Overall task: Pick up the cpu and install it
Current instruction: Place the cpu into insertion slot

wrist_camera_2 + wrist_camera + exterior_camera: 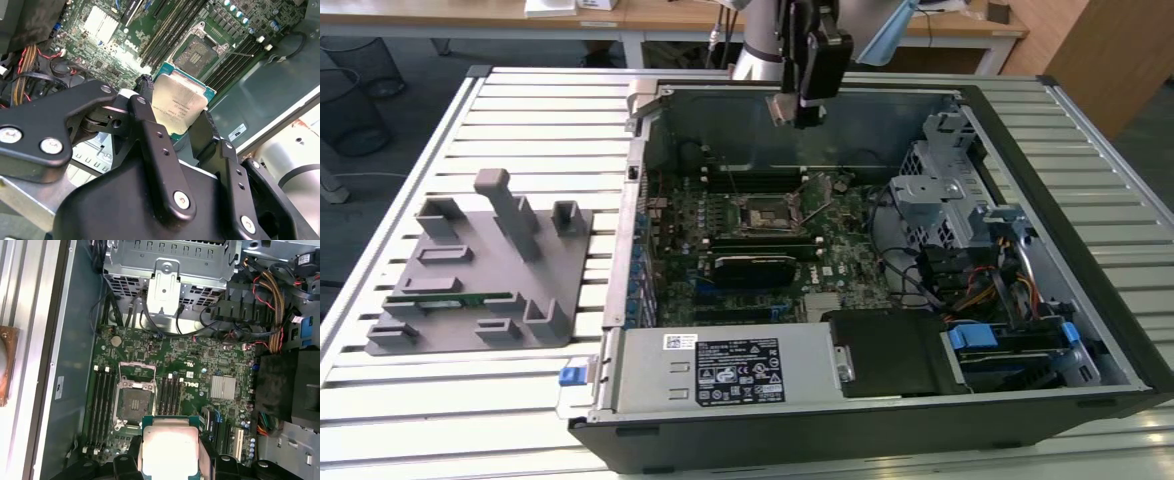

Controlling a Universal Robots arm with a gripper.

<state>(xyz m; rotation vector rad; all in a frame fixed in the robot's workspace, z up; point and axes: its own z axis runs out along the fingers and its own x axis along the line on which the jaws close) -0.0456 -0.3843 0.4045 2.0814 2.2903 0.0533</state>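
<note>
At the exterior view's upper centre, the pincer grips the cpu by its edges above the motherboard in the open case.

cpu: silver top, green rim; board: green; fixture: grey; gripper: black; table: white, ribbed.

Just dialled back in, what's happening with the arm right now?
The gripper is shut on the cpu, gripping it by its edges and holding it in the air above the open computer case. The motherboard socket below looks empty, so the chip is picked up but not yet installed. The grey fixture sits outside the case.
</note>
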